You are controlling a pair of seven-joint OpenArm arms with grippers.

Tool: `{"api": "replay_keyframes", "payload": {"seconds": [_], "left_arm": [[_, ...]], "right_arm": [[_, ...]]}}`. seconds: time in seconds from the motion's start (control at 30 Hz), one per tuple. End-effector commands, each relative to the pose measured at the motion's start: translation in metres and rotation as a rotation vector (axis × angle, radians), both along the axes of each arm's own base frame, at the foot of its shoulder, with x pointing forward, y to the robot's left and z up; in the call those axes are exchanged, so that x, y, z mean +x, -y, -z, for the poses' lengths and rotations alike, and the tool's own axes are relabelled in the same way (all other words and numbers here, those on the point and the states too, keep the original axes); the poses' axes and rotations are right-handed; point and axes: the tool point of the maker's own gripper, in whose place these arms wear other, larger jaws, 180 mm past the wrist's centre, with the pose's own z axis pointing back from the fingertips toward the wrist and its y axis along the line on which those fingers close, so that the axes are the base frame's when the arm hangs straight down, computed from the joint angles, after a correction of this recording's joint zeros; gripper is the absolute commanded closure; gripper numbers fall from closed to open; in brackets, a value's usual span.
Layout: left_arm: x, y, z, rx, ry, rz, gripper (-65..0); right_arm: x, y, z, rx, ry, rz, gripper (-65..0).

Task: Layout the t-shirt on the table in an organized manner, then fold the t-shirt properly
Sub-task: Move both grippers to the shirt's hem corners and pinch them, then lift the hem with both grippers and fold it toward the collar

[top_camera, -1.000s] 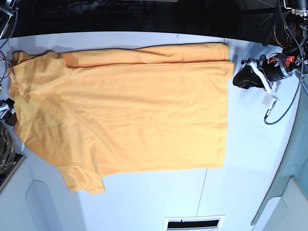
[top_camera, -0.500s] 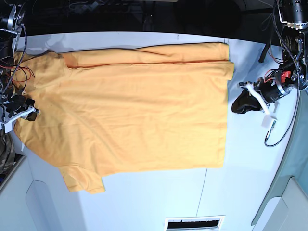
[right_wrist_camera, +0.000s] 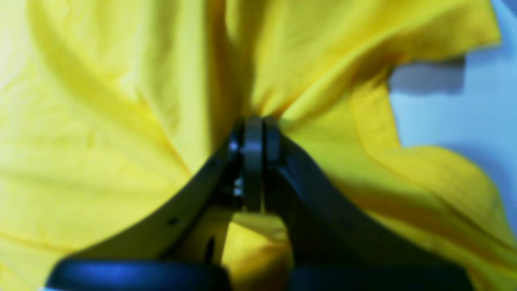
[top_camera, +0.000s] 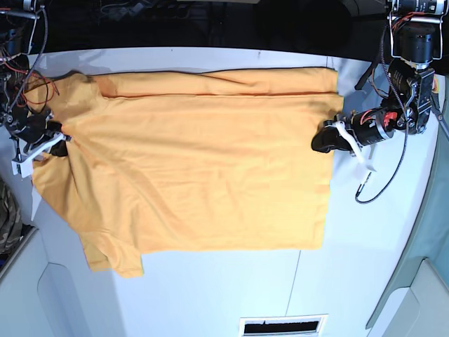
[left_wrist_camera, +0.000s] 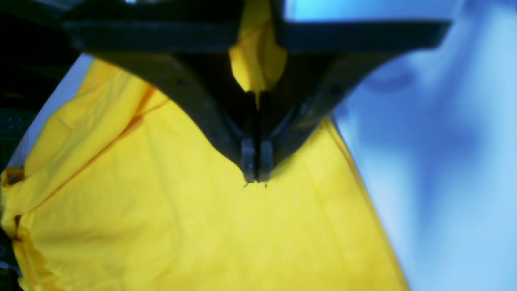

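Observation:
The orange-yellow t-shirt (top_camera: 196, 161) lies spread across the white table (top_camera: 231, 295), with its hem toward the right and its sleeves toward the left. My left gripper (top_camera: 323, 142) sits at the hem's right edge, shut on a pinch of the t-shirt. In the left wrist view its fingertips (left_wrist_camera: 247, 161) meet, and yellow cloth (left_wrist_camera: 256, 60) shows between the jaws. My right gripper (top_camera: 59, 147) is at the shirt's left end, shut on the t-shirt. In the right wrist view the cloth (right_wrist_camera: 121, 121) gathers in folds toward my right gripper (right_wrist_camera: 253, 135).
Camouflage fabric (top_camera: 7, 217) hangs at the left edge. A vent slot (top_camera: 283, 326) lies at the front edge. A thin dark seam (top_camera: 295, 277) runs toward it. A loose cable (top_camera: 366, 184) trails under the left arm. Grey panels flank both front corners.
Both grippers came in from the table's sides onto the shirt's ends and shut on the cloth. The shirt's left end has bunched and shifted, and the lower sleeve moved slightly left.

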Motion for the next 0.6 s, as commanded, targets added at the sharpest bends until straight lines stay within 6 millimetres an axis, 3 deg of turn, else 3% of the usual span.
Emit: {"api": "replay_keyframes", "payload": {"seconds": [0.0, 0.27, 0.5, 0.57], "left_arm": [[-0.011, -0.02, 0.008, 0.088, -0.057, 0.016, 0.0], [-0.041, -0.042, 0.009, 0.094, -0.111, 0.01, 0.0], [-0.022, -0.034, -0.015, 0.057, -0.027, 0.015, 0.0], [-0.015, -0.031, -0.023, 0.053, 0.0, 0.022, 0.0]], "right_arm": [[0.001, 0.008, -0.01, -0.033, 0.017, -0.015, 0.0], [-0.031, -0.002, -0.01, -0.058, 0.011, -0.063, 0.0], [-0.016, -0.007, -0.029, -0.035, 0.089, -0.06, 0.0], [-0.007, -0.006, -0.038, -0.039, 0.118, -0.057, -8.3]]}}
